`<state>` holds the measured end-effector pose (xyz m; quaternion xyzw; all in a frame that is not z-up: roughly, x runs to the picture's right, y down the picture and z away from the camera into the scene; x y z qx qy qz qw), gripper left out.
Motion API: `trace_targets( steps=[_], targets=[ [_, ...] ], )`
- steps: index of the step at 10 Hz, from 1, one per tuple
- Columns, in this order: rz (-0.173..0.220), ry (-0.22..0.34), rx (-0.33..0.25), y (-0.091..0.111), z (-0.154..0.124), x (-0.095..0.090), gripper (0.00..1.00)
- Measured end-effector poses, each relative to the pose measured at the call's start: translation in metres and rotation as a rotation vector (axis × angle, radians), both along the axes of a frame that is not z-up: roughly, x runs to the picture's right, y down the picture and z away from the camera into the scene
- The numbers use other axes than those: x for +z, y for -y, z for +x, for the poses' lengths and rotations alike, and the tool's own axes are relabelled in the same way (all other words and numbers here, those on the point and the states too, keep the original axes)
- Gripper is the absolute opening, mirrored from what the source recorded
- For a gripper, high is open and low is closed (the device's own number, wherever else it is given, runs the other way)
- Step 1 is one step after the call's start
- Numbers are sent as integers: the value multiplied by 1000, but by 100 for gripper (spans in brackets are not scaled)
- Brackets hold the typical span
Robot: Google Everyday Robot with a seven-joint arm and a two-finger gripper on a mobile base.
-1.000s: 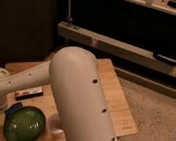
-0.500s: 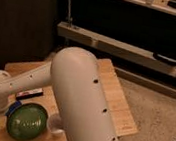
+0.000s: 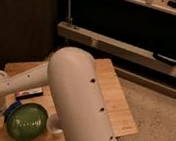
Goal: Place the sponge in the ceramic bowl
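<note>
Pincer (image 3: 2, 113) sat low over the bench's (image 3: 112, 97) left front corner, at the end of the white arm and mostly hidden by the wrist; whether it was wide, narrow or gripping, I could not tell. A sliver of the blue sponge (image 3: 11, 109) showed just beside it, against the outer left rim of the green ceramic bowl (image 3: 26, 123). No blue showed inside the bowl, so I judged that the drop into it remained.

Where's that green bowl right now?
The ceramic bowl sits on the wooden table, lower left of the camera view, between the white cup and the sponge and tool at its left rim.
</note>
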<state>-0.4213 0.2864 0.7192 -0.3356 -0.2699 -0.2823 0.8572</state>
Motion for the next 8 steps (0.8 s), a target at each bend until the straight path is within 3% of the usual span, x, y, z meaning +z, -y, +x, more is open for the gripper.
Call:
trace_targets(
  steps=[6, 8],
  targets=[
    [8, 43, -40, -8, -4, 11, 65],
    [8, 34, -20, -2, 2, 18, 65]
  ],
)
